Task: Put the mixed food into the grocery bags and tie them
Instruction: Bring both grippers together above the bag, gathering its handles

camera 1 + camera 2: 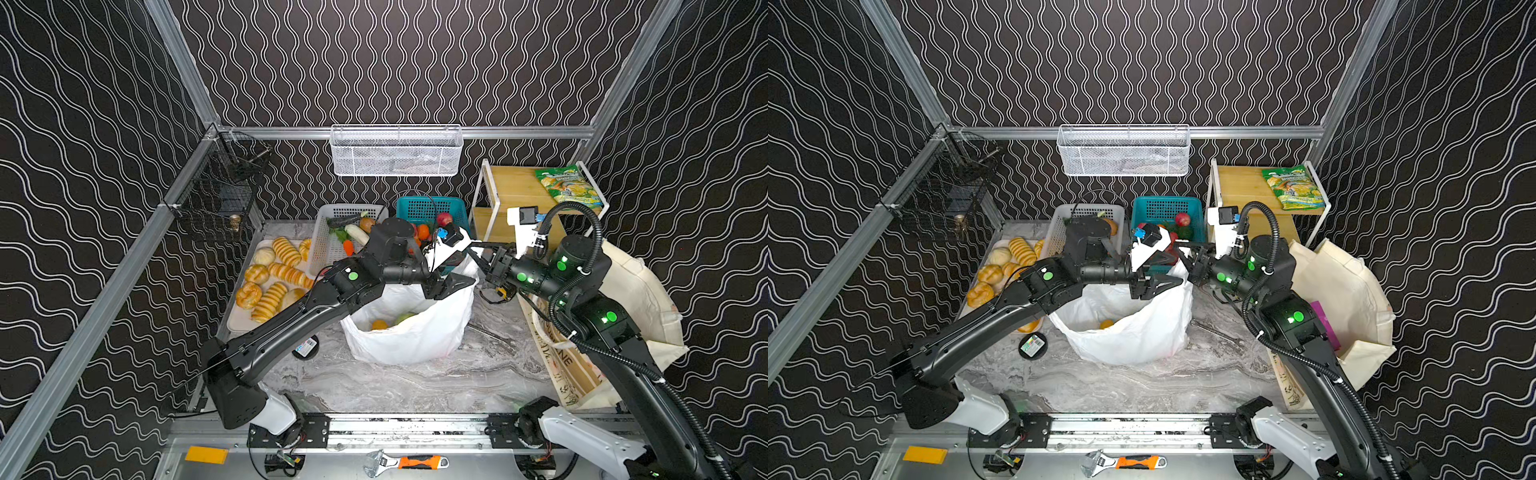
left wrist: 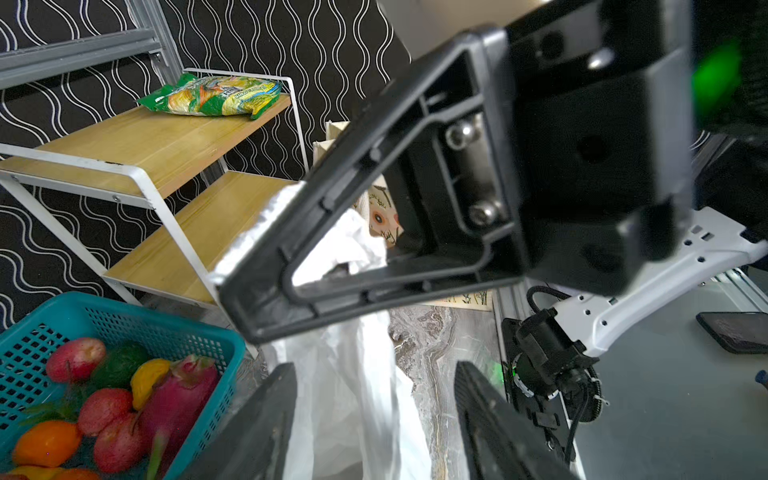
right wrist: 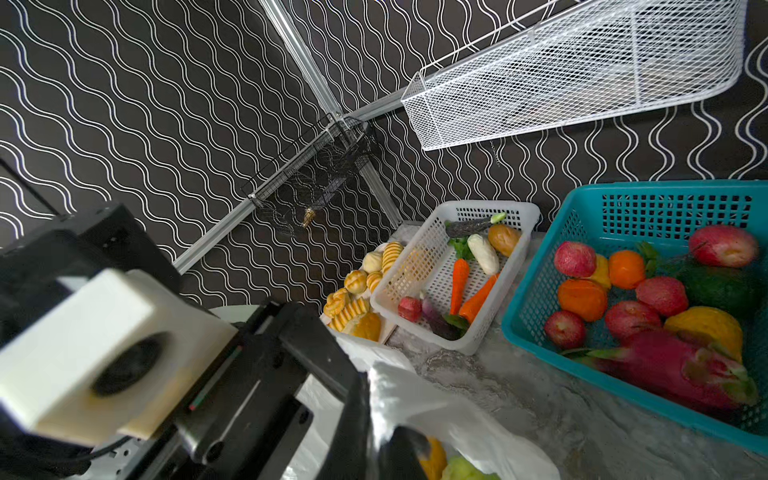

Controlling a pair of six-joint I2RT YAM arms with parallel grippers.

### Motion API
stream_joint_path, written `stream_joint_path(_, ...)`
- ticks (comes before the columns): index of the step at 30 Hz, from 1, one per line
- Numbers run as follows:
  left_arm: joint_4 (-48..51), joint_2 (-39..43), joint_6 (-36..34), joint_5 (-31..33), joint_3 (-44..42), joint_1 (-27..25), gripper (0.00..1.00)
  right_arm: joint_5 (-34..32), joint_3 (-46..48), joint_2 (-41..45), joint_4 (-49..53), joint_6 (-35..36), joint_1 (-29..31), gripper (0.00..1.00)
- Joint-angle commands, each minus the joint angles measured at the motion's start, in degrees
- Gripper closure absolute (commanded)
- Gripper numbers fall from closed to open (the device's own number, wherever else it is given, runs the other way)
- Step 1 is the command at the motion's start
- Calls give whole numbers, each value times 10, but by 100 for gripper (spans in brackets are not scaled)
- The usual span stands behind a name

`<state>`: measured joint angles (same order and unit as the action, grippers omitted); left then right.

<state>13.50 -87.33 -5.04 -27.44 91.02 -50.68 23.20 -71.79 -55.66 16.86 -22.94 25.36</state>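
Note:
The white plastic bag (image 1: 415, 336) (image 1: 1133, 336) stands open mid-table with an orange piece (image 1: 379, 324) and a green piece (image 1: 405, 318) of food inside. My right gripper (image 1: 476, 253) (image 3: 374, 436) is shut on the bag's far rim and holds it up. The left gripper (image 1: 451, 286) (image 1: 1163, 284) (image 2: 374, 428) hovers at the same rim, jaws apart, with a hanging strip of bag plastic (image 2: 345, 395) between them. The cream canvas tote (image 1: 640, 291) (image 1: 1350, 291) lies at the right behind the right arm, a purple packet (image 1: 1327, 324) showing in it.
A teal basket (image 1: 428, 208) of toy fruit and a white basket (image 1: 332, 245) of vegetables stand at the back, a bread tray (image 1: 245, 320) at the left. A wooden shelf (image 1: 511, 187) bears a green snack packet (image 1: 569, 185). A wrench (image 1: 490, 332) lies beside the bag.

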Motion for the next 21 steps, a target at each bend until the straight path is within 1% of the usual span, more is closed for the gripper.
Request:
stream_joint_path(1,-41,-11,6,-11,11,-1,48,-7,-3,3,2,-5,0,90)
stream_joint_path(3,-48,-15,17,-18,13,-2,57,-8,-3,5,2,-4,0,89)
stream_joint_path(4,-52,-16,25,-19,13,-2,63,-9,-3,6,3,-4,0,88)
stream_joint_path(5,-57,-14,33,-20,11,-1,72,-10,-3,7,6,0,0,84)
stream_joint_path(6,-61,-12,39,-21,7,-1,88,-8,-2,9,7,6,0,77)
stream_joint_path(7,-61,-10,48,-13,6,-1,100,-3,1,12,6,21,0,69)
stream_joint_path(9,-34,-8,69,7,17,2,100,1,13,28,0,51,0,63)
stream_joint_path(10,-17,-8,71,7,24,3,100,-9,20,40,0,62,0,58)
stream_joint_path(11,-7,-7,74,2,27,5,100,-25,26,52,-2,71,0,51)
stream_joint_path(14,-28,13,94,-8,1,12,100,-63,46,92,-9,112,0,39)
stream_joint_path(18,-69,41,113,-25,-37,23,100,-98,89,148,-38,176,0,34)
stream_joint_path(20,-70,53,99,-38,-46,26,100,-118,125,176,-55,209,0,32)
stream_joint_path(21,-68,56,90,-46,-49,26,100,-112,140,184,-66,227,0,30)
